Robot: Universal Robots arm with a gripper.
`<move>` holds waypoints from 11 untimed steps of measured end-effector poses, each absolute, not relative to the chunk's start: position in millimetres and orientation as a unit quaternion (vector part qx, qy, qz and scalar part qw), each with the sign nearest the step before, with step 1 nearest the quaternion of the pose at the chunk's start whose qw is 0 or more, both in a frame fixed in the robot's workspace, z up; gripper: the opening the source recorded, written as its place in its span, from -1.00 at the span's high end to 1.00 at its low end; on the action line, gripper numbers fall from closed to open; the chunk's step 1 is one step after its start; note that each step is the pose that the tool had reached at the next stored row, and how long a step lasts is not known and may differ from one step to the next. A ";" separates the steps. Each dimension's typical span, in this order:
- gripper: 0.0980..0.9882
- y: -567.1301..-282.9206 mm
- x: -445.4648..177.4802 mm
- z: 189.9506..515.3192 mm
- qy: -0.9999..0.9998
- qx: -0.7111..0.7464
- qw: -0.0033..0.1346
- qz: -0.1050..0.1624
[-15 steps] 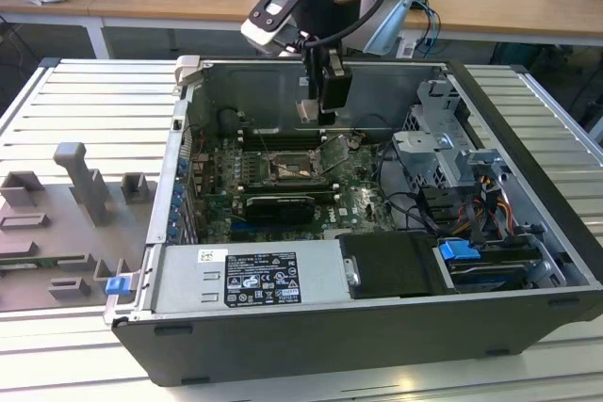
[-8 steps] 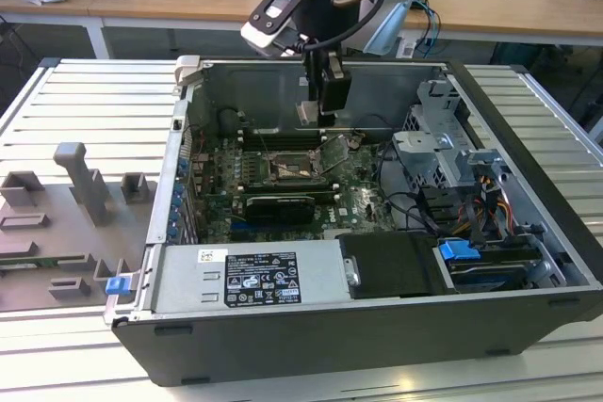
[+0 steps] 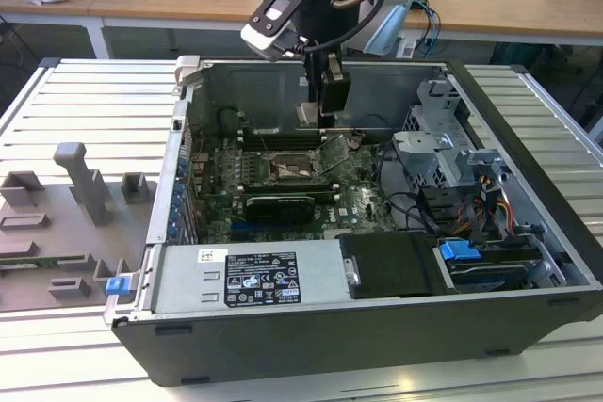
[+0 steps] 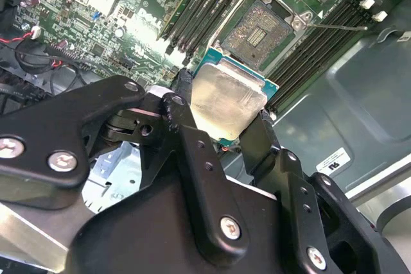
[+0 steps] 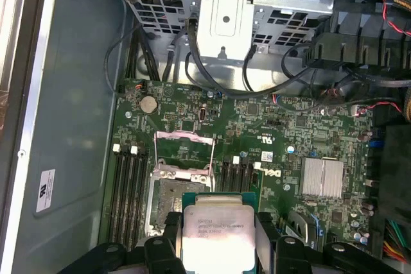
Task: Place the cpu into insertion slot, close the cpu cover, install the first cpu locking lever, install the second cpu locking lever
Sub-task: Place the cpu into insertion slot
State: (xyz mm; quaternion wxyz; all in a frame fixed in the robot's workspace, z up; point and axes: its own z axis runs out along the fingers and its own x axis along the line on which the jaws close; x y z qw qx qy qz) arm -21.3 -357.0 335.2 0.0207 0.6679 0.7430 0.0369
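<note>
Two black fingers (image 4: 260, 139) of the end effector (image 4: 225, 104) are closed on opposite edges of the cpu (image 4: 226, 94), which is held flat with its silvery-grey metal top facing the wrist cameras. In the first wrist view the end effector (image 5: 217, 235) holds the cpu (image 5: 215, 226) above the green motherboard (image 5: 282, 126), overlapping one side of the insertion slot (image 5: 166, 206). The cpu is clear of the socket and not seated.

In the second wrist view the insertion slot (image 4: 260, 30) is uncovered, with its dark contact field exposed inside the silver rim. The cpu cover (image 5: 186, 136) is swung open away from the socket. Long black memory slots (image 5: 125, 190) run along both sides of the socket. A finned silver heat sink (image 5: 322, 176) sits further across the board.

In the exterior view the end effector (image 3: 325, 105) hangs inside the open computer case (image 3: 283, 345), above the insertion slot (image 3: 287, 168). A black graphics card (image 3: 278, 204) lies just in front of the socket, and the power supply (image 3: 250, 275) lies along the near wall. The case rests on a ribbed metal desk (image 3: 94, 101), with a grey fixture (image 3: 85, 181) on the exterior view's left.
</note>
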 end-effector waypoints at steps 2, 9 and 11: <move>0.00 -357.0 -21.3 334.2 0.743 0.668 0.021 0.037; 0.00 -357.0 -21.3 330.4 0.743 0.668 0.021 0.037; 0.00 -357.0 -21.3 329.5 0.743 0.668 0.021 0.037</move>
